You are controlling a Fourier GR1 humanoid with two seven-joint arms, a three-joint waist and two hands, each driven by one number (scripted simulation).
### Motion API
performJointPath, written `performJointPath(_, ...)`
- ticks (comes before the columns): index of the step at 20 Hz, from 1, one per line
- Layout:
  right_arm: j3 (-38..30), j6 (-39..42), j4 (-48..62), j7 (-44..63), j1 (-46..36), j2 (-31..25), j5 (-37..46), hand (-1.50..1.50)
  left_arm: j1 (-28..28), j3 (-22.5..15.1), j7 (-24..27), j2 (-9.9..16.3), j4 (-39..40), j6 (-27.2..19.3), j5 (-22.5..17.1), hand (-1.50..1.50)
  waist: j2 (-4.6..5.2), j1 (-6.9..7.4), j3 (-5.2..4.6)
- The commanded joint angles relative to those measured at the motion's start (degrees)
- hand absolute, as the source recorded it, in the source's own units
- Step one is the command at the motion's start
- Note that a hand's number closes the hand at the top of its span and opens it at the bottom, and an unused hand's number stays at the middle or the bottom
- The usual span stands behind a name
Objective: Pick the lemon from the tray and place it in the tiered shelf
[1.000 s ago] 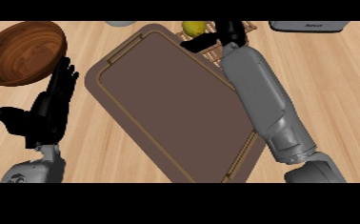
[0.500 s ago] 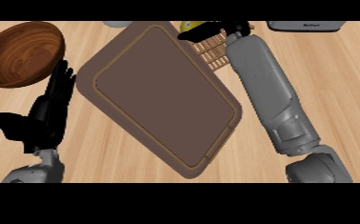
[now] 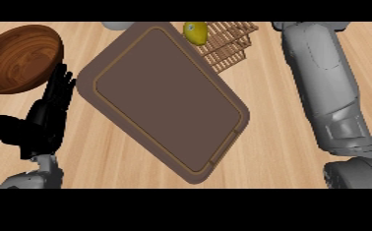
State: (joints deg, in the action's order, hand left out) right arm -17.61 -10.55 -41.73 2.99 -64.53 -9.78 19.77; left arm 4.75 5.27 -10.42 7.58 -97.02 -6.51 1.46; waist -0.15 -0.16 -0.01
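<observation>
The yellow lemon lies on the slatted wooden tiered shelf at the back of the counter, just past the far edge of the tray. The brown tray sits slantwise in the middle with nothing on it. My right forearm runs up the right side of the head view, and its hand is cut off beyond the top edge. My left hand rests open at the left, fingers up, well apart from the lemon.
A dark wooden bowl stands at the far left, close to the fingertips of my left hand. A pale grey object peeks in at the back beside the tray's far corner. Light wooden counter lies between tray and right arm.
My right arm has drawn away to the right from the shelf, and its hand has left the view. The lemon now lies uncovered on the shelf. The left hand has stayed put.
</observation>
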Motion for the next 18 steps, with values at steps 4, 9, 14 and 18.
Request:
performJointPath(4, -4.4, 9.8, -7.4, 6.2, 6.3, -11.8, -5.7, -1.5, -3.0, -0.5, 2.8, -1.0, 0.6, -0.1, 0.9, 0.0, -0.15, -0.68, -0.01)
performJointPath(9, -7.9, 18.5, -7.8, 1.2, 12.8, -18.3, -11.1, -1.5, -3.4, 1.5, 1.2, 0.6, -2.7, 1.5, -1.5, 0.0, 0.1, 0.18, 0.03)
performJointPath(14, -7.4, 20.9, -13.2, 6.0, 14.7, -19.5, -14.3, -1.5, -3.2, -1.9, 2.0, -2.6, -1.7, -0.5, 1.4, 0.0, 0.04, 0.19, 0.0)
performJointPath(18, -8.5, 25.3, -8.3, -1.8, 17.4, -22.9, -16.0, -1.5, -0.5, 1.9, 3.0, 0.5, 2.0, 1.7, -0.6, 0.0, 0.25, 0.34, 0.0)
